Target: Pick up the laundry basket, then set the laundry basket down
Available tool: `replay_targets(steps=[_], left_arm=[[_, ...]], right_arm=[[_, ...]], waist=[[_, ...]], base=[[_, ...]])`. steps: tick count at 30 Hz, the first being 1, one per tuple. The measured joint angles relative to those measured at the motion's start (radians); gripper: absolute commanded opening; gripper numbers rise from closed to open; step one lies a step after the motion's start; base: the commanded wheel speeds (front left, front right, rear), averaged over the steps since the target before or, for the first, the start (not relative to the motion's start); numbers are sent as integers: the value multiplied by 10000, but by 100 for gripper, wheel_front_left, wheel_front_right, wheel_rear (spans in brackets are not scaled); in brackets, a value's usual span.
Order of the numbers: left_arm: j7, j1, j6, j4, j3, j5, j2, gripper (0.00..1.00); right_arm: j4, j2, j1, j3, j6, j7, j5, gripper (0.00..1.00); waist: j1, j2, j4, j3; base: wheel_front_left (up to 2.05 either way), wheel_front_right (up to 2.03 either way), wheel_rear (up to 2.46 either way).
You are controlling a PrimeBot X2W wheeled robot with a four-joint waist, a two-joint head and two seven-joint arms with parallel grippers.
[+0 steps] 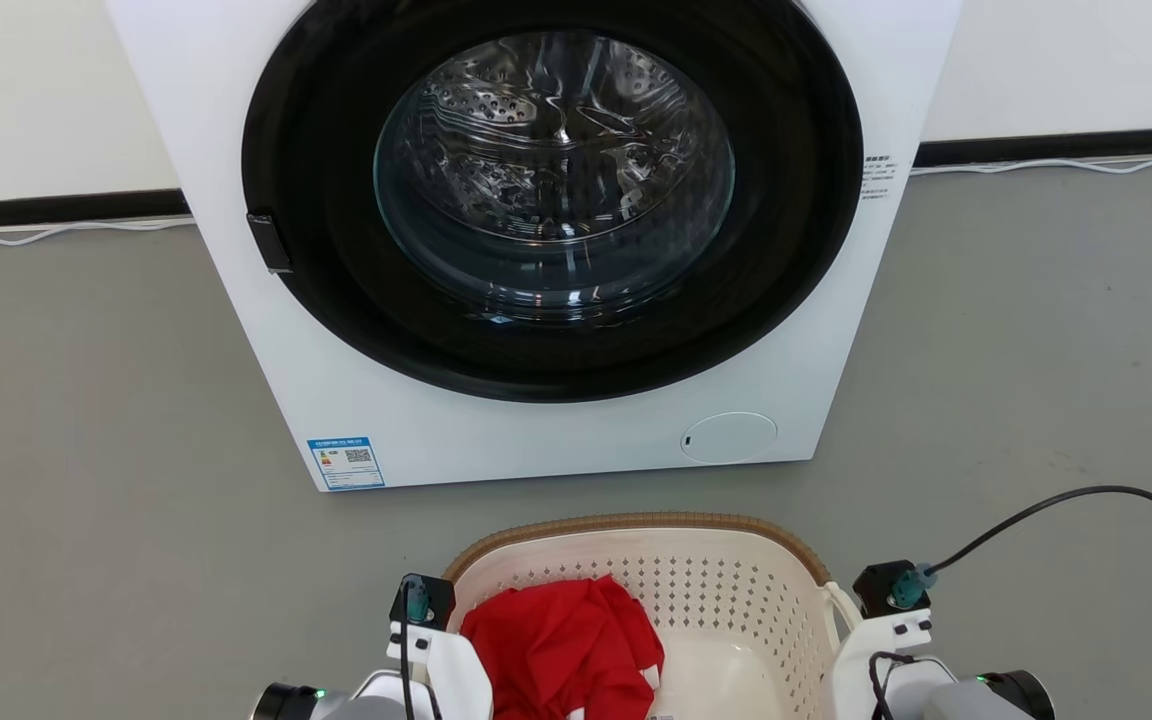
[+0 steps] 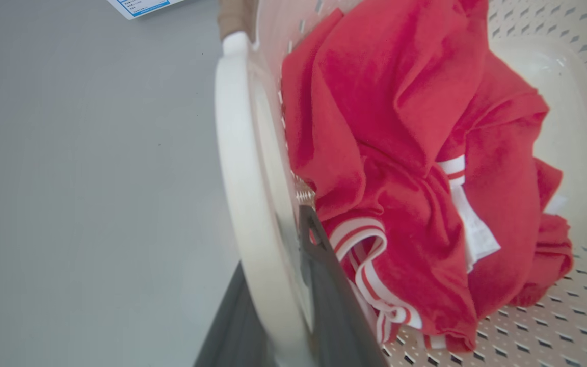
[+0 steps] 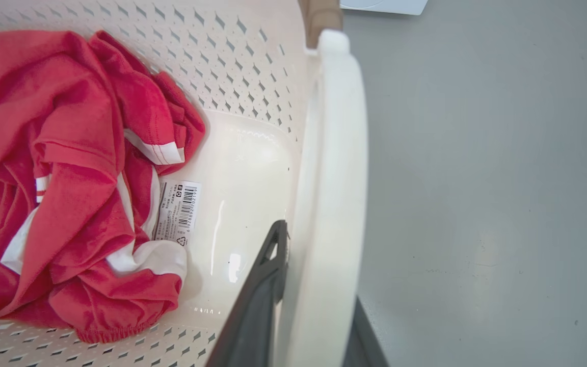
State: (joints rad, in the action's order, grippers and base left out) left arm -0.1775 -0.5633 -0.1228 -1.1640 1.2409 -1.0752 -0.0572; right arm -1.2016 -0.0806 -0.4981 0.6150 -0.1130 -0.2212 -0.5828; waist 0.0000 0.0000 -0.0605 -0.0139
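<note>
The laundry basket (image 1: 726, 590), cream-white and perforated with a brown woven rim, is in front of me at the bottom of the head view. A red garment (image 1: 566, 640) with white stripes lies inside it. In the left wrist view my left gripper (image 2: 273, 244) is shut on the basket's white loop handle (image 2: 237, 153), with one dark finger (image 2: 324, 285) inside and the other outside. My right gripper (image 3: 319, 265) grips the opposite handle (image 3: 337, 153) the same way, with a finger (image 3: 263, 285) inside the basket. I cannot tell whether the basket touches the floor.
A white front-loading washing machine (image 1: 556, 440) stands just beyond the basket, its round glass door (image 1: 551, 180) shut. Grey floor (image 1: 86, 450) spreads to both sides. A black cable (image 1: 1066, 500) arcs off my right arm, and white cords run along the far wall.
</note>
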Motion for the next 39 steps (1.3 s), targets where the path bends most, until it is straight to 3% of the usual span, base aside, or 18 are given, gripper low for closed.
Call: replay_targets(steps=[27,39], left_arm=[[19,-11,-2,-75,174,-136,6,0],[476,-813,-107,-257,213,-59,44,0]], right_arm=[[-44,0,-4,247,0,127,-341,0],[-146,17,-564,96,0,1022,-351,0]], waist=[[0,0,-56,215],[0,0,36,1329]], base=[[0,0,0],[0,0,0]])
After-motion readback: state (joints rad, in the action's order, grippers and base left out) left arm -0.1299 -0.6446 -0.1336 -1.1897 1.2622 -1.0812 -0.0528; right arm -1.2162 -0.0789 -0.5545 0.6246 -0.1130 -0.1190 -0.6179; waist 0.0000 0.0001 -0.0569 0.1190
